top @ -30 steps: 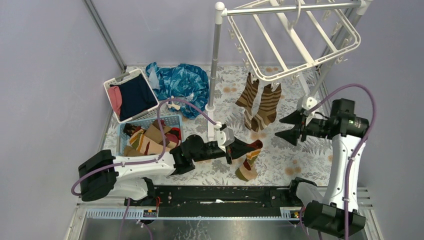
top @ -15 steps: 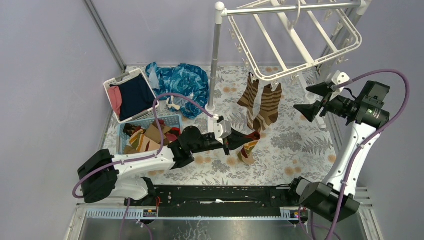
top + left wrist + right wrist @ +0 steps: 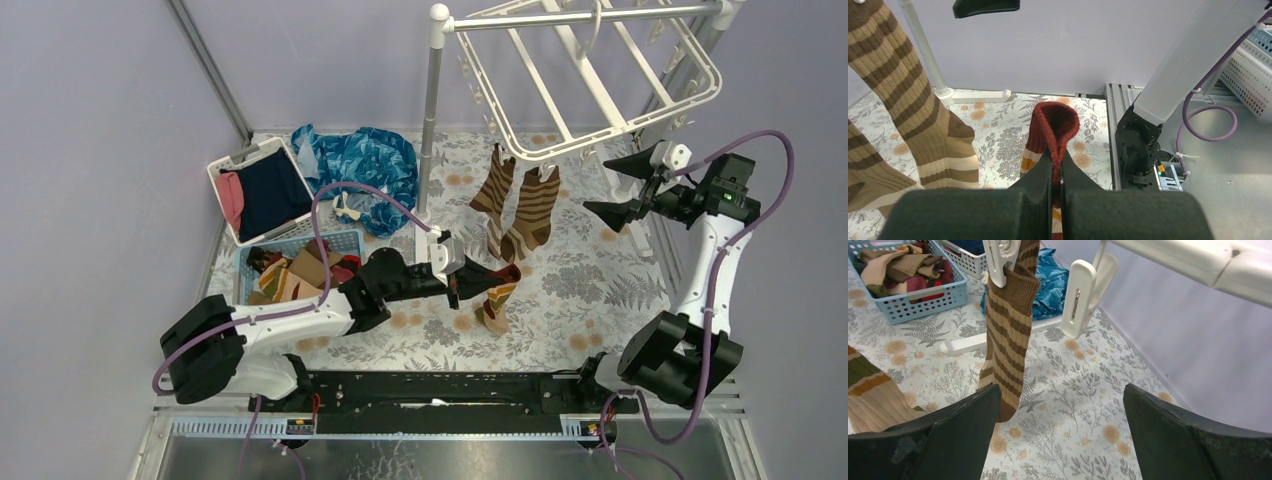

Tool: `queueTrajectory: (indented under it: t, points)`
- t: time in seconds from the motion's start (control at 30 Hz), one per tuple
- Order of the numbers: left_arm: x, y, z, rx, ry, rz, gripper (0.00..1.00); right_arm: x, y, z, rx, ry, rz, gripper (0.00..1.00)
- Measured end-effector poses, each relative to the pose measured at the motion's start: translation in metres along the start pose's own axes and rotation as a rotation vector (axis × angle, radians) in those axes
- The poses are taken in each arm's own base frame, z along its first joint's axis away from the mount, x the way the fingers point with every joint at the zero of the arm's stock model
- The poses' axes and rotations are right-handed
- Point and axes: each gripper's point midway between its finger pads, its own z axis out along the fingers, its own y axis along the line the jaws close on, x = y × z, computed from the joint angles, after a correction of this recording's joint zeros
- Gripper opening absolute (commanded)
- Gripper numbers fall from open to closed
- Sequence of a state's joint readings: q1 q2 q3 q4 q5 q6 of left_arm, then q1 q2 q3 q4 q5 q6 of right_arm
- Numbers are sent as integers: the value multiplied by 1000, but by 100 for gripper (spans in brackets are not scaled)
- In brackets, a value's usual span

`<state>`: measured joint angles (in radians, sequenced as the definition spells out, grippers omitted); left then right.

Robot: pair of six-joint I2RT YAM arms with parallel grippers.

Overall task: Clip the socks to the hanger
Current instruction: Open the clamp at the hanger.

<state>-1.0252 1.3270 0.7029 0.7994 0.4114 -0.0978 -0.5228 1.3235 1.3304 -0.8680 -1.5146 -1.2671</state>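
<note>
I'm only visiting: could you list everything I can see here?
hanger: one, white, top right
clips: many, white, dangling from the hanger
striped socks: two, brown and tan, clipped to the hanger
banded sock: one, red cuff, gripped at the centre
blue basket: one, left side, holding loose socks
white basket: one, behind it, holding navy and pink clothes
patterned plastic bag: one, blue, back, left of centre
rack pole: one, grey-white, upright, centre
table: one, floral cover
left gripper: black, shut on the banded sock
right gripper: black, open, near the hanger

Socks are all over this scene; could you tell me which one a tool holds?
The red-cuffed sock, pinched in the left tool; the striped pair hangs clipped.
</note>
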Motion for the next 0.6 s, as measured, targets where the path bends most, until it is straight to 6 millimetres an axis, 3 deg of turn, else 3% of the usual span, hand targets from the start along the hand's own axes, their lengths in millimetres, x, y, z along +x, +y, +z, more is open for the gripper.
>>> queueTrajectory:
  t: [0.23,0.4,0.6]
  points:
    - [-4,-1,4,12,-7,-1,0,5,-9,20,-78,-29,-10,100]
    - [-11,0,6,12,-17,4,0,-5,-16,33,-128,-46,-38,100]
    - [-11,0,7,13,-16,3,0,-10,-4,43,-171,-57,-23,100]
